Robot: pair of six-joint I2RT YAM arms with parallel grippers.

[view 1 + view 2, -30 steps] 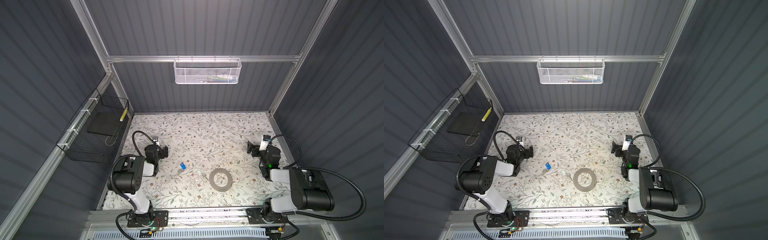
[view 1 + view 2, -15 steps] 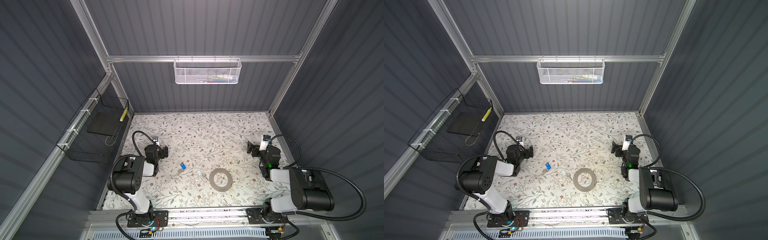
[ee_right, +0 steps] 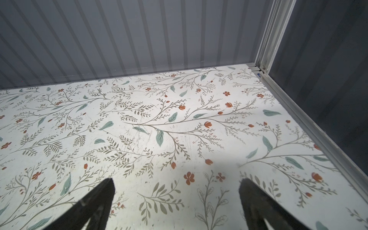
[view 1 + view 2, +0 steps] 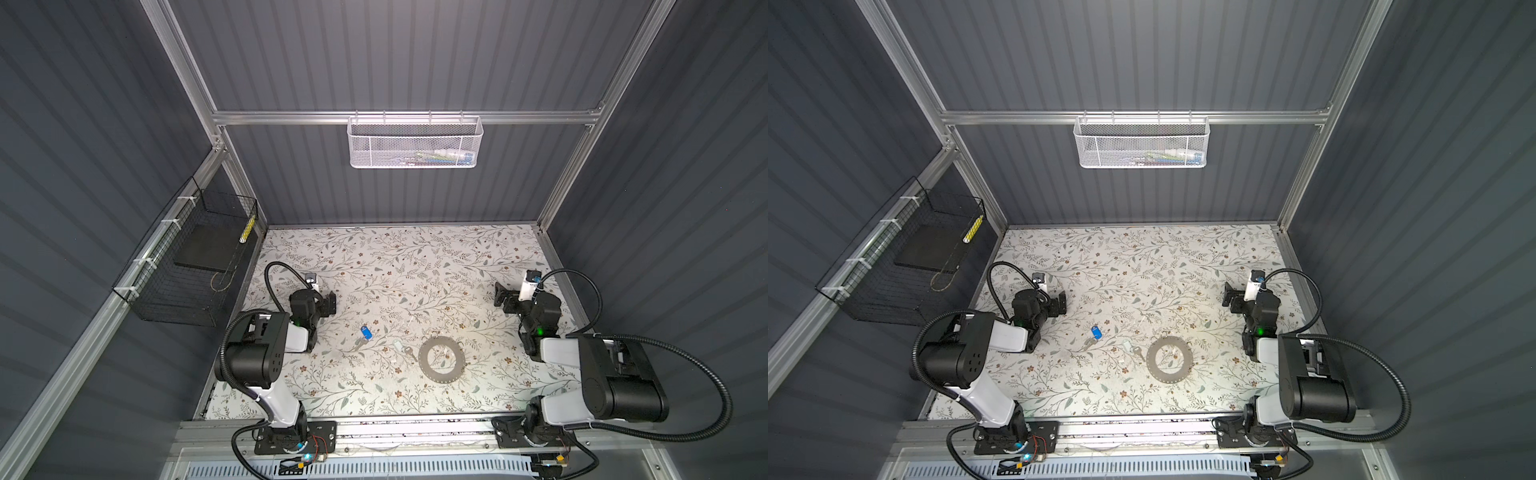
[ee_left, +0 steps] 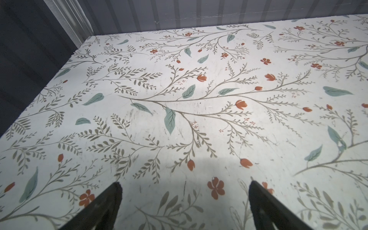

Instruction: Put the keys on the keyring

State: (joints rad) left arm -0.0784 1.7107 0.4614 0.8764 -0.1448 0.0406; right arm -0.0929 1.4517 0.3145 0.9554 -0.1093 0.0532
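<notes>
In both top views the grey keyring (image 4: 441, 361) (image 4: 1170, 360) lies flat on the floral table, front of centre. A key with a whitish head (image 4: 402, 347) (image 4: 1131, 347) lies just left of it, apart from the ring. Further left lies a blue-headed key (image 4: 364, 333) (image 4: 1095, 334). My left gripper (image 4: 331, 304) (image 4: 1062, 302) rests at the left edge, open and empty. My right gripper (image 4: 500, 295) (image 4: 1228, 297) rests at the right edge, also open and empty. Both wrist views, with the left gripper (image 5: 184, 186) and right gripper (image 3: 176, 184), show only bare table between the fingers.
A black wire basket (image 4: 189, 266) hangs on the left wall and a white mesh basket (image 4: 414, 142) on the back wall. Grey corrugated walls close three sides. An aluminium rail (image 4: 415, 428) runs along the front edge.
</notes>
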